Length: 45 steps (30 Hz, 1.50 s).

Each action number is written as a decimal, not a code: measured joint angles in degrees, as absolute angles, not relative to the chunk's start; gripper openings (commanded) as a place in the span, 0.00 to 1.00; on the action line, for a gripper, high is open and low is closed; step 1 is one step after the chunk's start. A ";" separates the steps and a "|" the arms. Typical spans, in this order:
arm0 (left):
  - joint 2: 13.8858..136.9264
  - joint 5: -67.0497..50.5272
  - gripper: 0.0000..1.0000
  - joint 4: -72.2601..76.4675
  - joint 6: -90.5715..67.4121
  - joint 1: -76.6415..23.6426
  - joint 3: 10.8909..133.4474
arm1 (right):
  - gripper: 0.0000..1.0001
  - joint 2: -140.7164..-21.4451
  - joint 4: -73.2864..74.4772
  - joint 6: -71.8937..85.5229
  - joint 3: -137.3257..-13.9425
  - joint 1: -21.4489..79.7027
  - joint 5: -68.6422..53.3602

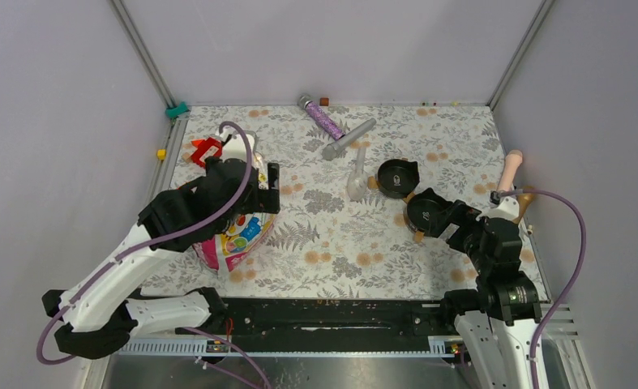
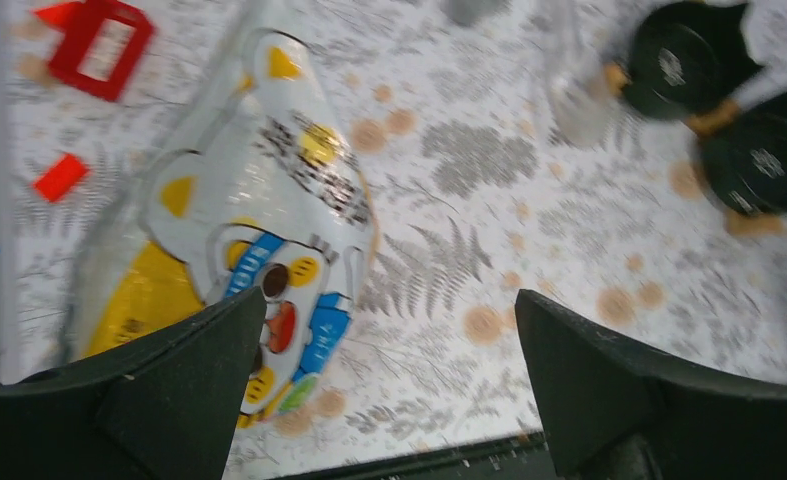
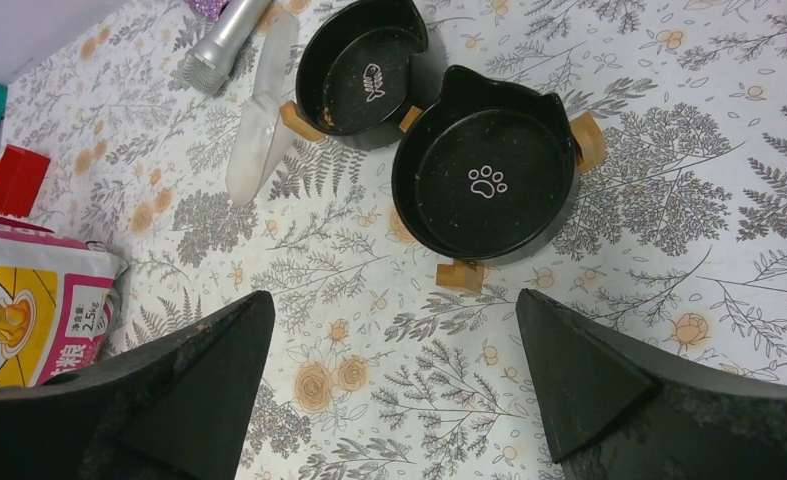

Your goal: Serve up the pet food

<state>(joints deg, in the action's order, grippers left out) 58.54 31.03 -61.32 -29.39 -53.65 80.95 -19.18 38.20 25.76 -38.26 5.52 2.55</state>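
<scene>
Nothing served yet — left fingers (image 2: 174, 385) and right fingers (image 3: 184, 395) gape empty, bag (image 1: 238, 237) lies unpoured, paw bowl (image 3: 487, 170) and fish bowl (image 3: 361, 62) bare.

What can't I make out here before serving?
- Pet food: none shows in any view; the top of the bag lies under the left arm in the top view; open or sealed unclear.
- Bag print: smeared by motion blur in the left wrist view.
- Paw-print bowl: partly covered by the right arm in the top view.
</scene>
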 measured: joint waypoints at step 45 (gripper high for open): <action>62.74 7.01 0.00 -56.45 -26.13 -18.96 68.79 | 0.99 -21.98 37.87 25.26 -37.63 5.50 -0.95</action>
<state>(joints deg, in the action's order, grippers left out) 62.74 7.01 -56.45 -26.13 -18.96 68.79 -21.98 37.87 25.26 -37.63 5.50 -0.95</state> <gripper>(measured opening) 0.018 0.993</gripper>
